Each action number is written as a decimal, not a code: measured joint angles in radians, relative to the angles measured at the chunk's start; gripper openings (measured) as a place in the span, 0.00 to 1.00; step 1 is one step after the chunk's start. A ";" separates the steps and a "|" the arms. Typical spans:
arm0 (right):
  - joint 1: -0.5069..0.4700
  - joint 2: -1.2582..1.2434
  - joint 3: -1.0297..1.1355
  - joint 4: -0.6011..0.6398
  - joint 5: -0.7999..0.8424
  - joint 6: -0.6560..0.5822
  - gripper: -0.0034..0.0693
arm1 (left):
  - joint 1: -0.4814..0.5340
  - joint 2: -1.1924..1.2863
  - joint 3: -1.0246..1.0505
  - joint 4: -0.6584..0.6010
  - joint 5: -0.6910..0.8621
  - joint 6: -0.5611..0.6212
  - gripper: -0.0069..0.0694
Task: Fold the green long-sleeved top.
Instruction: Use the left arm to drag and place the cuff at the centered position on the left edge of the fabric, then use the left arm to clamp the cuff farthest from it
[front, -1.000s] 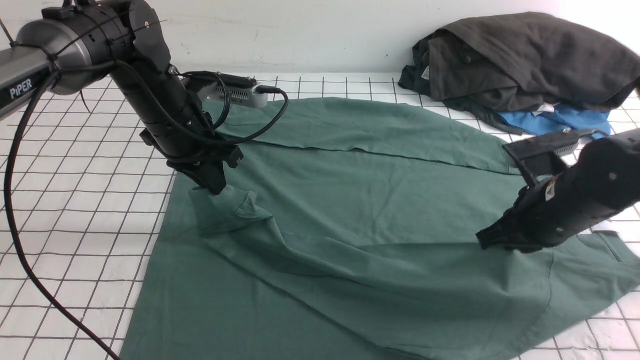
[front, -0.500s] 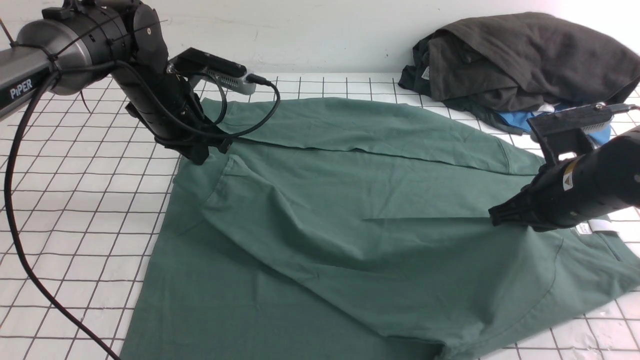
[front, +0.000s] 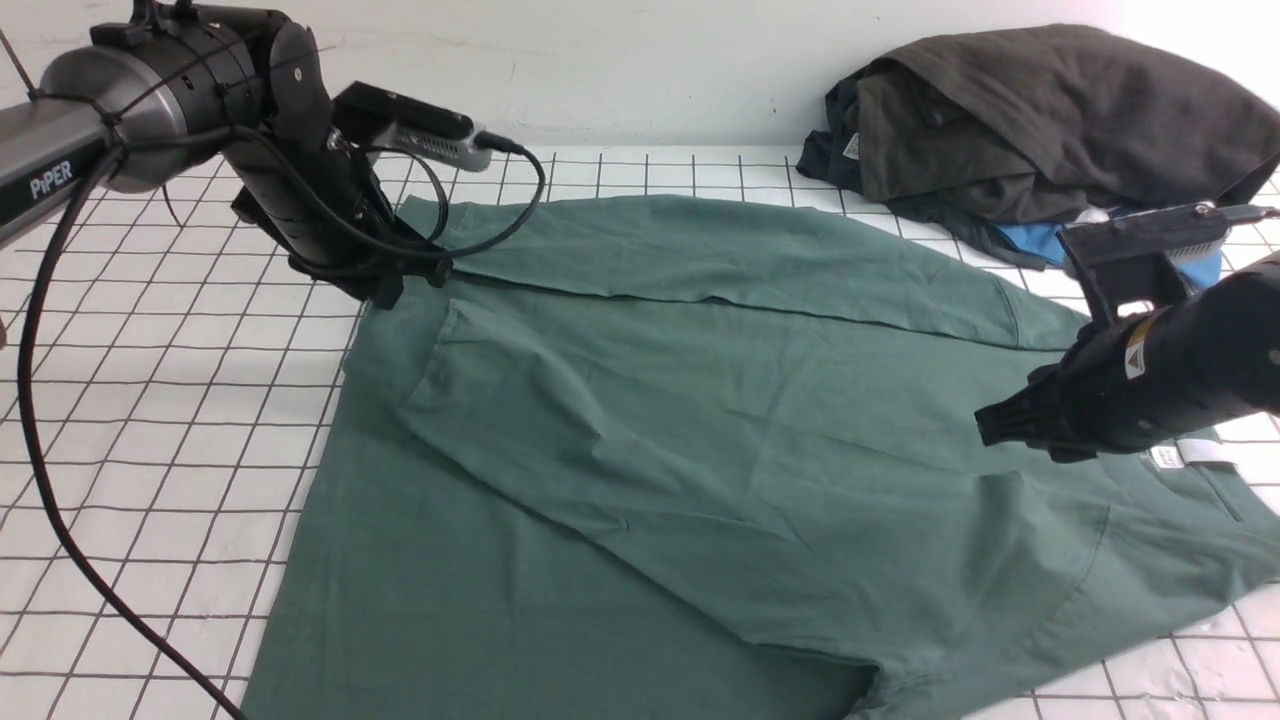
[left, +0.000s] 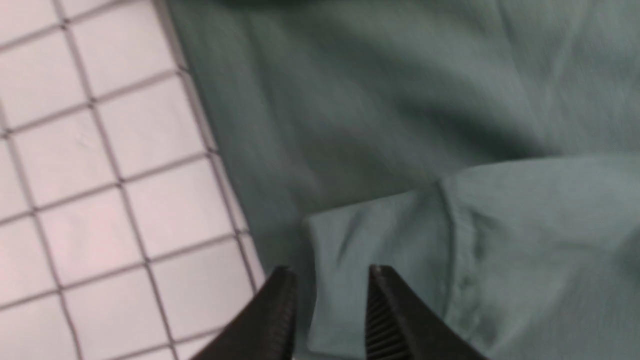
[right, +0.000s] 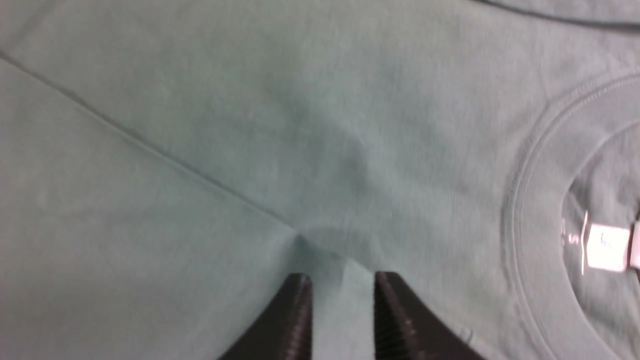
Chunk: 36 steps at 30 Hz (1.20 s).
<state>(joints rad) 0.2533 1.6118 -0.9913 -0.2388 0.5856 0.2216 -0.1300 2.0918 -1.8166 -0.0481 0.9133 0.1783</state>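
Note:
The green long-sleeved top (front: 700, 450) lies spread on the grid table. One sleeve is laid diagonally over its body, and its cuff (front: 395, 350) lies at the far left. My left gripper (front: 385, 298) hovers just beyond that cuff with its jaws apart. In the left wrist view the cuff (left: 370, 235) lies flat under the left gripper (left: 330, 272). My right gripper (front: 985, 425) is open just above the body, near the neck label (front: 1190, 455). In the right wrist view a small ridge of cloth (right: 345, 265) rises at the right gripper (right: 342, 277), beside the collar and label (right: 607, 247).
A dark grey-brown garment (front: 1050, 110) is piled at the back right over a bright blue garment (front: 1130, 240). The other green sleeve (front: 720, 250) is folded across the back. White grid table (front: 150, 400) shows on the left. The left arm's black cable (front: 30, 450) hangs there.
My left gripper carried the cuff back and to the left, then let it go. My right gripper rose a little, and the cloth it had pulled up has sunk flatter.

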 joint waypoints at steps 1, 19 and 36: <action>0.003 -0.006 0.000 0.002 0.013 0.000 0.36 | 0.011 0.009 -0.031 -0.013 0.003 -0.006 0.40; 0.312 -0.036 0.000 0.158 0.157 -0.145 0.18 | 0.106 0.527 -0.640 -0.176 -0.030 -0.265 0.69; 0.312 -0.040 0.000 0.130 0.162 -0.128 0.17 | 0.099 0.548 -0.655 -0.195 -0.165 -0.132 0.13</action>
<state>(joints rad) 0.5649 1.5722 -0.9913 -0.1089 0.7476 0.0931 -0.0308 2.6395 -2.4715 -0.2427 0.7484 0.0461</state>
